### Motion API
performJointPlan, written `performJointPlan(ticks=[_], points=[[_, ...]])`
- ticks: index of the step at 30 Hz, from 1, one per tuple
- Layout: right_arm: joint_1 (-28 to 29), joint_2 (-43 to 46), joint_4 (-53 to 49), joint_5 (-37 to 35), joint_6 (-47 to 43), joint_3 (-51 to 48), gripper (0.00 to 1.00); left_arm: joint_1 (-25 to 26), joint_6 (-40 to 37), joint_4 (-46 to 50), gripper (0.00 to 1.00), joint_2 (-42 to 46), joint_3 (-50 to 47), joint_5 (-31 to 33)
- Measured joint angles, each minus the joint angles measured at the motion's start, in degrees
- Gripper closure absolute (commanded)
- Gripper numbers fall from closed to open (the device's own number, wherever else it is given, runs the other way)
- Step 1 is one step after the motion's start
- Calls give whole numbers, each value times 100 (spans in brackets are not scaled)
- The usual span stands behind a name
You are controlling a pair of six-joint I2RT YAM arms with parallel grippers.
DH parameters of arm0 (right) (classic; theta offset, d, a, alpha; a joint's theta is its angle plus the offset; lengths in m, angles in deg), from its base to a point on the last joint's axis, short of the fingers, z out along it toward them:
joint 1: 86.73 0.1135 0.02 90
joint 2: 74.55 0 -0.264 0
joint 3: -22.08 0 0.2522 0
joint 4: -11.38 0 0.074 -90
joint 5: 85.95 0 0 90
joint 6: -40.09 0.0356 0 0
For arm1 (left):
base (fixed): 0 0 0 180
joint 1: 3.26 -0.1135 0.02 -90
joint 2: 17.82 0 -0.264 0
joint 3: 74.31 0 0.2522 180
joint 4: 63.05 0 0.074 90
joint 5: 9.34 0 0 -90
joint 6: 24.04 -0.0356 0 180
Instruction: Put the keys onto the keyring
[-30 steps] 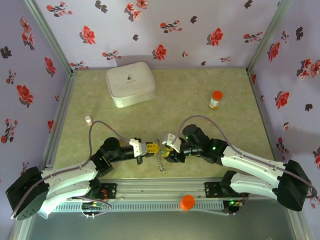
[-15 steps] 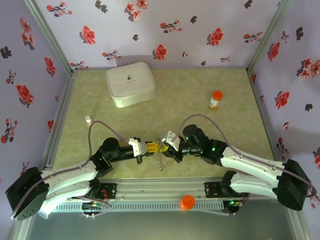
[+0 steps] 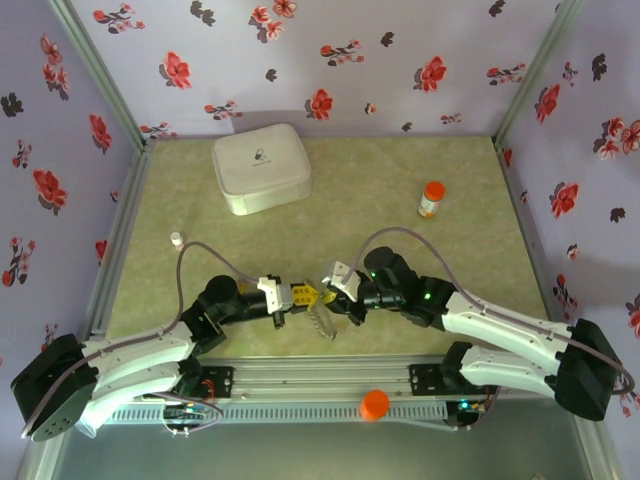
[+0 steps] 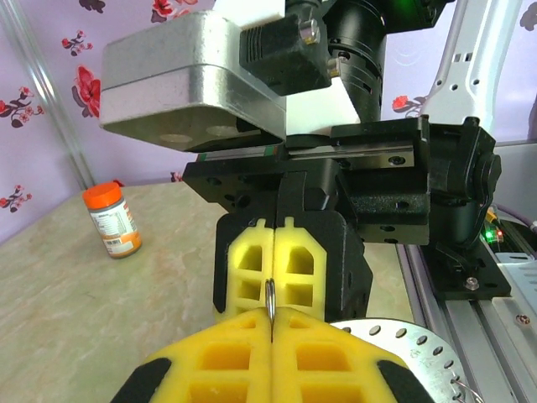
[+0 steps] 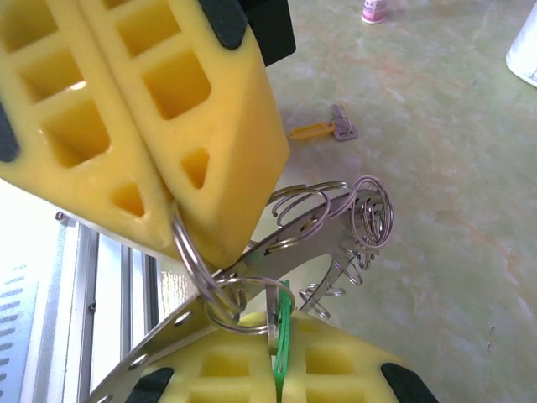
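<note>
Over near edge of mottled green table (image 3: 180, 200): my left gripper (image 4: 270, 332) clamped on wire loop (image 5: 191, 256) of large flat grey toothed keyring (image 4: 394, 334). Right gripper (image 5: 274, 348) pinching tiny green-headed key (image 5: 284, 311) beside it. Threading step, I judge; key seemingly not yet on. Next: align key's hole with loop end.

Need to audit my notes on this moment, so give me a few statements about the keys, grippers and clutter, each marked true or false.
1. The yellow-orange key lies loose on the table, in neither gripper. True.
2. The left gripper stands wide open. False: it is shut on a thin wire loop of the keyring.
3. The green key is pinched in the right gripper. True.
4. The orange-capped bottle lies on its side. False: it stands upright.
5. The white box sits at the table's near right corner. False: it sits far back, left of centre.
</note>
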Motion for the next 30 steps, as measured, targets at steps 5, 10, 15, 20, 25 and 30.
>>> performJointPlan(ticks=[5, 10, 15, 20, 25, 30], points=[[2, -87, -227, 0, -70, 118, 100, 0, -4, 66, 100, 35, 0, -2], [2, 28, -232, -20, -83, 122, 100, 0, -26, 179, 100, 101, 0, -2], [2, 236, -229, -44, -85, 138, 100, 0, -26, 240, 100, 131, 0, -2], [2, 332, -278, -101, -116, 199, 100, 0, -59, 345, 100, 144, 0, 0], [13, 511, -529, -223, -262, 236, 100, 0, -186, 533, 100, 199, 0, 98], [39, 562, -765, -345, -387, 330, 100, 4, -330, 619, 58, 238, 2, 337]])
